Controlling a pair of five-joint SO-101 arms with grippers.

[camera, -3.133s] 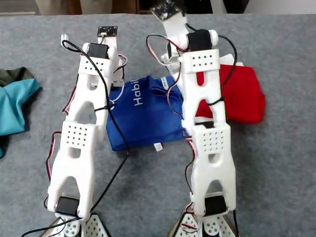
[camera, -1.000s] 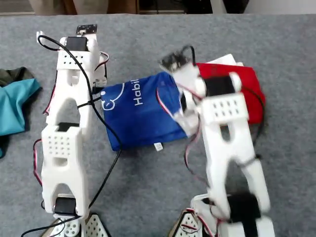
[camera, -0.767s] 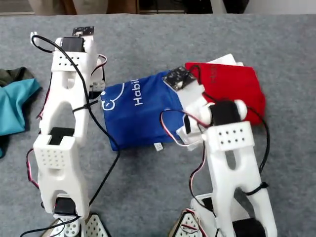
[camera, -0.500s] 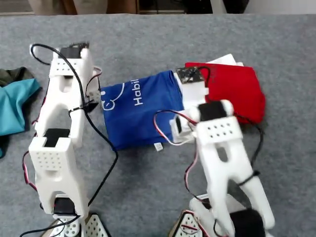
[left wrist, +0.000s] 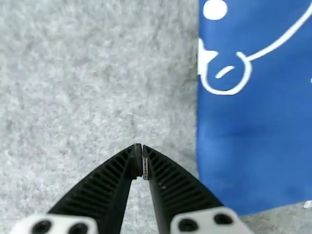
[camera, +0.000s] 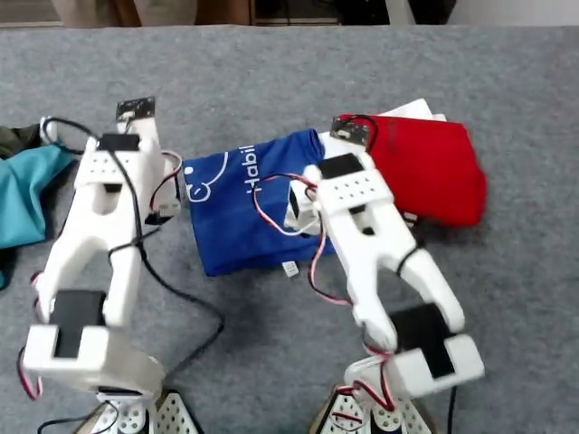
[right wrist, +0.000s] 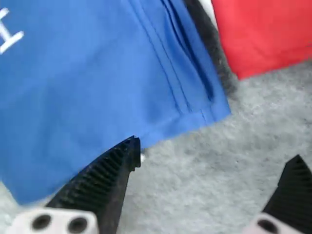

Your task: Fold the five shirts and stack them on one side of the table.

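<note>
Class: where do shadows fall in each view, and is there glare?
High view: table evenly lit, no glare. Left wrist view: blue shirt evenly lit. Right wrist view: dark shadowed gap between blue shirt and red shirt.

White lettering (camera: 248,168) runs across the blue shirt (camera: 231,231) in the middle of the table (camera: 516,307). A few letters show and the rest slip under a cable (camera: 264,201). Next to it is a white line drawing (left wrist: 224,73), round with a curl. A small white tag (camera: 289,268) peeks out at the near hem, its print too small to read.
</note>
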